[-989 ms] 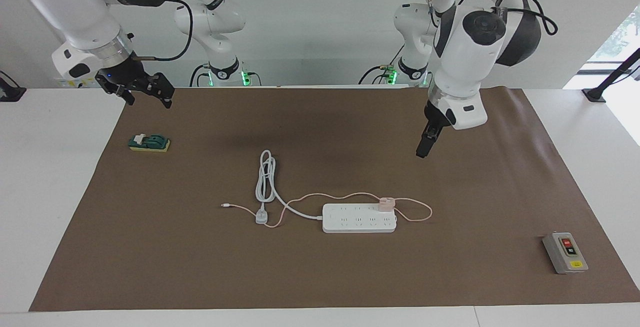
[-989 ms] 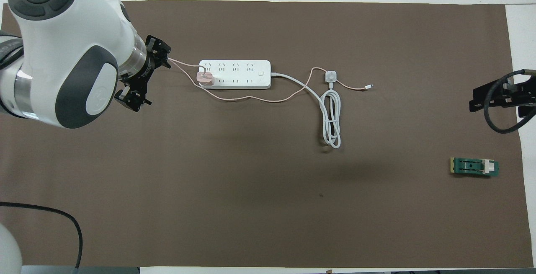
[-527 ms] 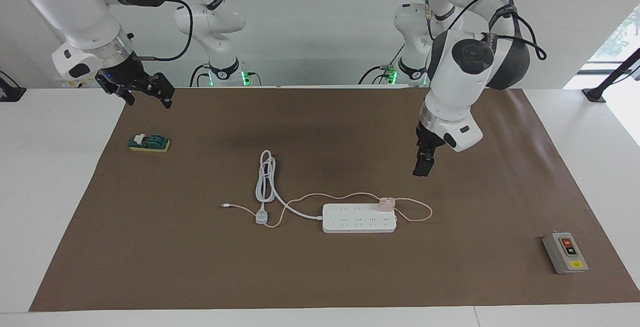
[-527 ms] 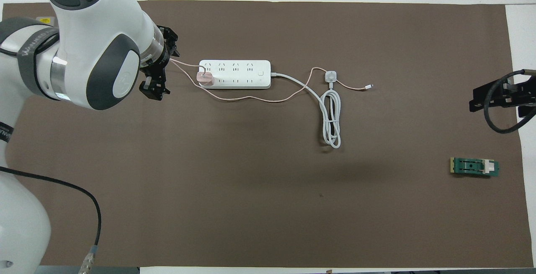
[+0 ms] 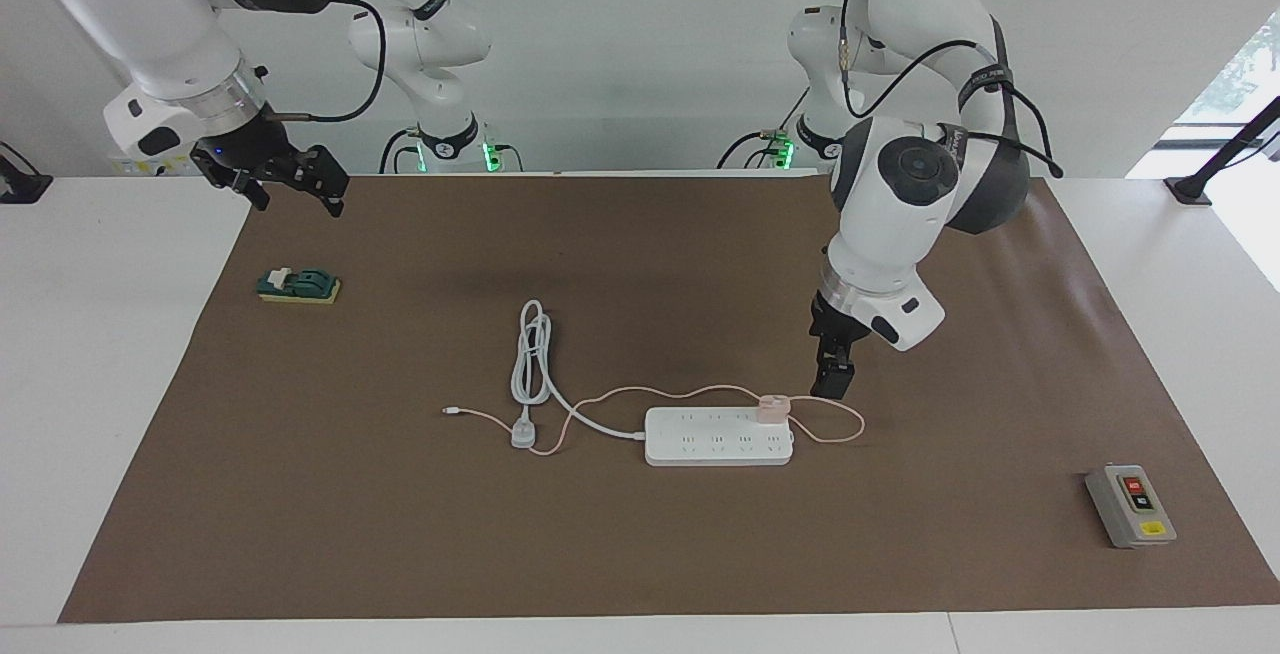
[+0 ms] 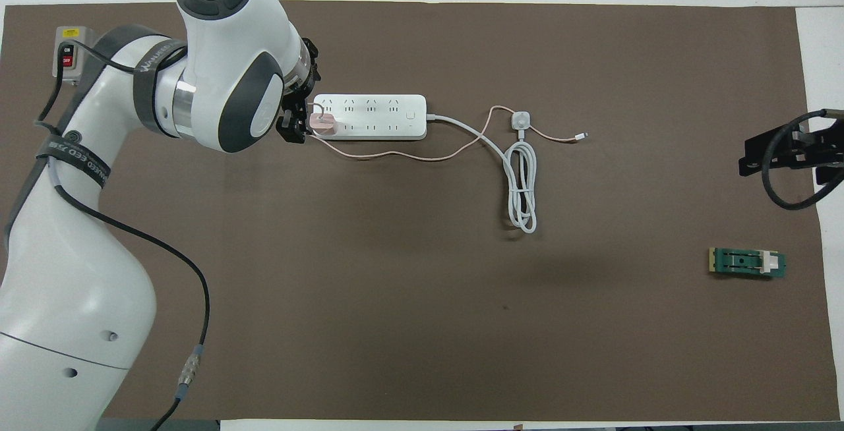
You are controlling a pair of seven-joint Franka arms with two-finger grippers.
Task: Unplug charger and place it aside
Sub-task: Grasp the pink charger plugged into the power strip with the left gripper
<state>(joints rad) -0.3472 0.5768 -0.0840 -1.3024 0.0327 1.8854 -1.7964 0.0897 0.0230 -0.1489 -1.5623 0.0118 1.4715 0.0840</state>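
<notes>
Facing view: left gripper (image 5: 831, 381) is hanging just beside the charger (image 5: 773, 406), plugged into the power strip (image 5: 718, 436); whether its fingers are apart I cannot tell. It should be straddling the cube squarely, then pulling straight up.

Overhead view: right gripper (image 6: 784, 152) is waiting at the right arm's end.

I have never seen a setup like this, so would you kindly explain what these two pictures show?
These are two robot arms at a table, pictured once from across the table and once from above. On the brown mat lies a white power strip with a small pink charger plugged in. Also there are a coiled white cord, a green switch block and a grey button box. The left hand is low beside the charger, holding nothing. The right hand waits, open, near the green switch block.
</notes>
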